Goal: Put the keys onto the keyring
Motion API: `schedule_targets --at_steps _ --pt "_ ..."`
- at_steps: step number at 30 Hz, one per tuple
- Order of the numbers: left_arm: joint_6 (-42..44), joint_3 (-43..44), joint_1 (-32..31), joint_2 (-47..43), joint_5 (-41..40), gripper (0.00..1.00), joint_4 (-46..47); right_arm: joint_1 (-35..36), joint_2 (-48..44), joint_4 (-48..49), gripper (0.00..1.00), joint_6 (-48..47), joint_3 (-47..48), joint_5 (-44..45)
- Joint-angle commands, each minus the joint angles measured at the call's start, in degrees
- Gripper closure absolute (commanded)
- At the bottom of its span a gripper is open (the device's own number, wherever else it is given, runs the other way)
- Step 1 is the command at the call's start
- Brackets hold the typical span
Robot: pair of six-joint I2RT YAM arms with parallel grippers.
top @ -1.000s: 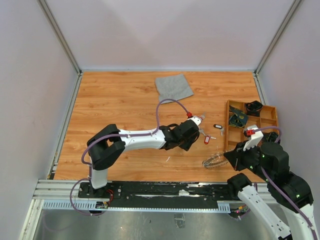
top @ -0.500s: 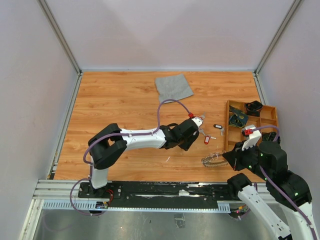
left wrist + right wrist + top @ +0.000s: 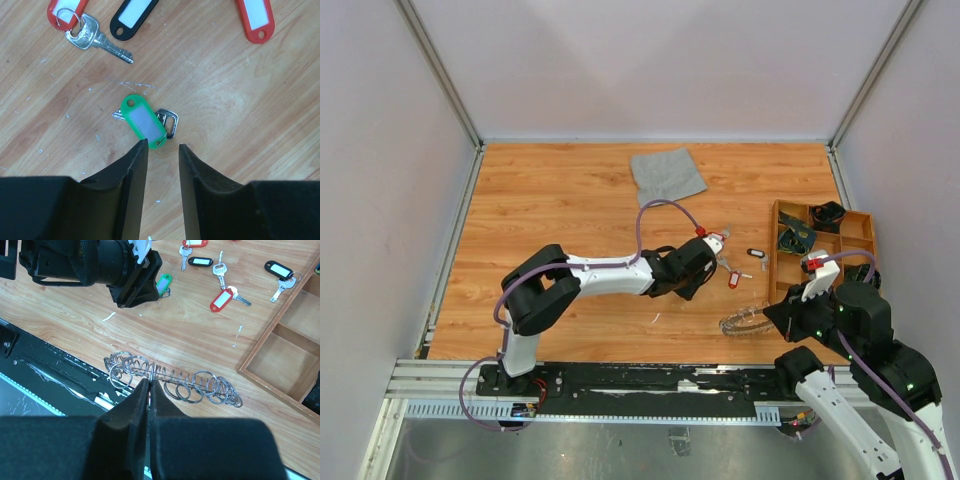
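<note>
Silvery keyring (image 3: 172,381) is clamped at its rim by the right gripper (image 3: 149,385), near the front edge of the table (image 3: 550,200). A green-tagged key (image 3: 145,123) is seen just ahead of the left gripper (image 3: 163,148), jaws held apart; other keys (image 3: 222,295) are scattered beyond

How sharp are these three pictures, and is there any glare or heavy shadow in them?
Left wrist view: the green-tagged key and wood grain are crisp, shadows soft, no strong glare. Right wrist view: the keyring is sharp, while the right hand is a dark, featureless mass near the lens. Top external view: even, diffuse light, but the keys are too small for detail.
</note>
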Motion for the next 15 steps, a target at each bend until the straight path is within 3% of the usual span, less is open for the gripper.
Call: schedule_targets --at_steps 1,8,15 --pt "0.66 0.85 0.40 1.33 0.79 0.64 0.95 -0.73 0.39 2.17 0.97 -0.69 -0.33 -0.74" --pt "0.75 0.89 0.46 2.04 0.96 0.72 1.04 -0.73 0.25 2.28 0.97 -0.68 -0.45 -0.82" --pt "0.82 0.76 0.56 0.69 0.45 0.89 1.04 -0.71 0.15 2.26 0.97 -0.93 -0.30 -0.76"
